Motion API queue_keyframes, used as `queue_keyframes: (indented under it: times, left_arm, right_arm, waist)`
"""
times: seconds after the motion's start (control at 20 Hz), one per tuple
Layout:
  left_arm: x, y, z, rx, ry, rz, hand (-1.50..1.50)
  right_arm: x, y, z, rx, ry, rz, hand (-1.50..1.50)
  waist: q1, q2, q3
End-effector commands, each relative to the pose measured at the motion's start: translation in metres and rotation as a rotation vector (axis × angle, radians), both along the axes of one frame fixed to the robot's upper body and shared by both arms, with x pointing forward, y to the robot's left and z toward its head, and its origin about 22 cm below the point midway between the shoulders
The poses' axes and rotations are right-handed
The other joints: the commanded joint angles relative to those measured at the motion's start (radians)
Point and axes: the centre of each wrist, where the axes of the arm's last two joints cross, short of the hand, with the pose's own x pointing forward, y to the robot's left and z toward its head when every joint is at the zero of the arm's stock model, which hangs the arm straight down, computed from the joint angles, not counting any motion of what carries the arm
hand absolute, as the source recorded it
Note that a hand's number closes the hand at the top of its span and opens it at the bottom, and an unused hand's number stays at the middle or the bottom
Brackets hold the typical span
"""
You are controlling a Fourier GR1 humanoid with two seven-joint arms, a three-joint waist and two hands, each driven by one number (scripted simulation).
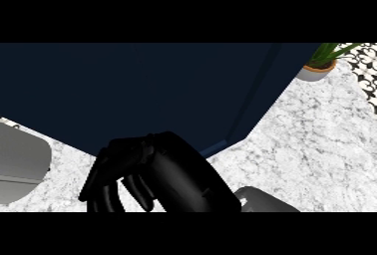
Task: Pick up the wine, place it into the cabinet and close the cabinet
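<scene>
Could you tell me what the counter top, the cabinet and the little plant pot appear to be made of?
The counter top looks like polished marble or similar stone: white with grey veining. The cabinet seems to be painted wood or laminate, given its flat, dark navy matt face. The plant pot looks ceramic, pale and smooth with a terracotta-coloured rim, though this is uncertain.

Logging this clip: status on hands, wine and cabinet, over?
Right hand up against dark blue cabinet, fingers curled. Left hand not in view. Wine bottle not visible. Potted green plant stands clear at counter's far right.
</scene>
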Motion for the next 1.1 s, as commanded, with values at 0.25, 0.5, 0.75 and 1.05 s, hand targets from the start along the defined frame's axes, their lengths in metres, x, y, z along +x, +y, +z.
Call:
queue_keyframes:
  times: [0.25,0.5,0.75,1.05]
  left_arm:
    - [0.011,0.001,0.020,0.003,0.023,-0.025,-1.50]
    - [0.007,-0.005,-0.009,-0.012,0.063,-0.072,-1.50]
    - [0.026,-0.040,0.006,-0.017,0.079,-0.092,-1.50]
    - [0.039,-0.044,-0.015,-0.011,0.090,-0.096,-1.50]
  right_arm:
    - [0.064,0.012,-0.001,-0.021,-0.042,-0.102,1.50]
    - [0.122,-0.023,0.001,-0.037,-0.057,-0.171,1.50]
    - [0.146,-0.034,-0.003,-0.036,-0.037,-0.165,1.50]
    - [0.180,-0.056,0.015,-0.046,-0.088,-0.222,1.50]
  waist:
    - [-0.025,0.002,0.002]
    - [-0.022,0.004,0.001]
    - [-0.030,0.005,0.002]
    - [-0.024,0.014,0.000]
